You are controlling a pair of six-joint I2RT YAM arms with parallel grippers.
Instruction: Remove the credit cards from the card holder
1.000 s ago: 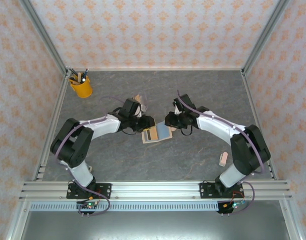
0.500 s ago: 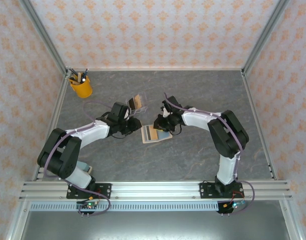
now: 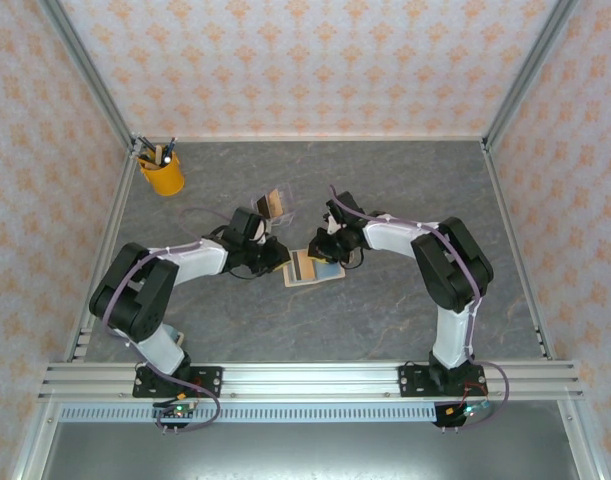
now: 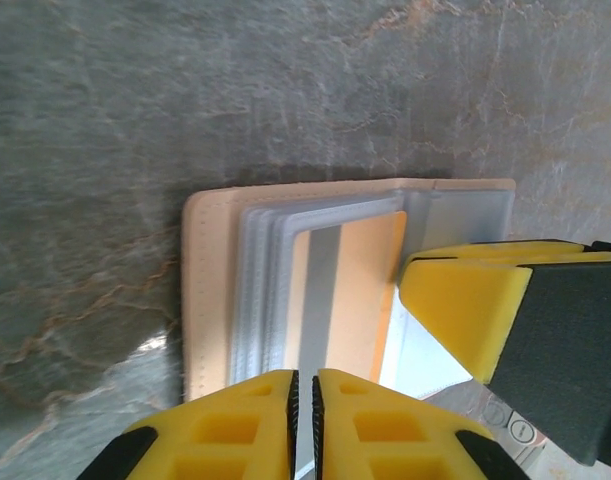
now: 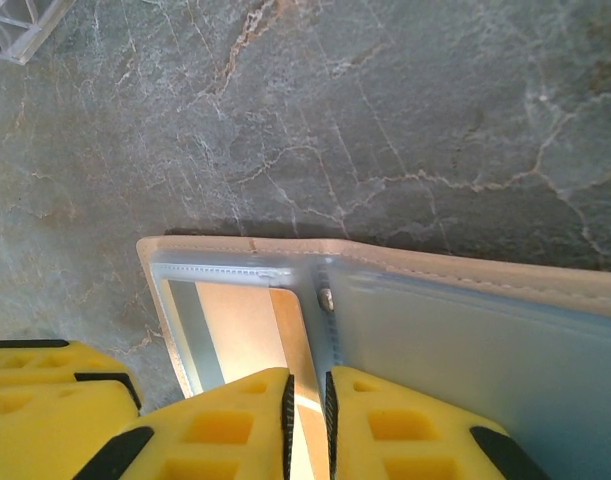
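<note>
The grey marbled surface [image 3: 395, 320] spans the top view, with both arms bent inward so that their wrists meet near the middle of the frame. A yellow pencil cup [image 3: 162, 177] stands at upper left, and a clear acrylic stand [image 3: 272, 205] sits just above the wrists.

The card holder [image 3: 320, 270] lies open and flat at the centre. Its long axis runs left to right across the frame, tipped slightly up to the right. Its left page carries stacked clear sleeves, and its right page shows blue-grey lining.

The left pincer [image 3: 275, 254] is at the holder's left end and the right pincer [image 3: 331, 243] is at its upper edge by the fold, so both are equally near.

In the left wrist view, a tan credit card [image 4: 360, 285] with a silver stripe sits in the top sleeve. Its long axis runs straight up the frame from the left pincer [image 4: 305, 395]. That pincer's jaws are drawn in to a thin slit, with the tips over the card's lower end. I cannot tell whether anything is nipped.

In the right wrist view, the same card [image 5: 240, 325] lies up and left of the right pincer [image 5: 307, 400]. The jaws there are likewise nearly together, on the card's edge nearest the fold. A grip there is also unclear.

The coming pull probably depends on sliding the card along its long axis
</note>
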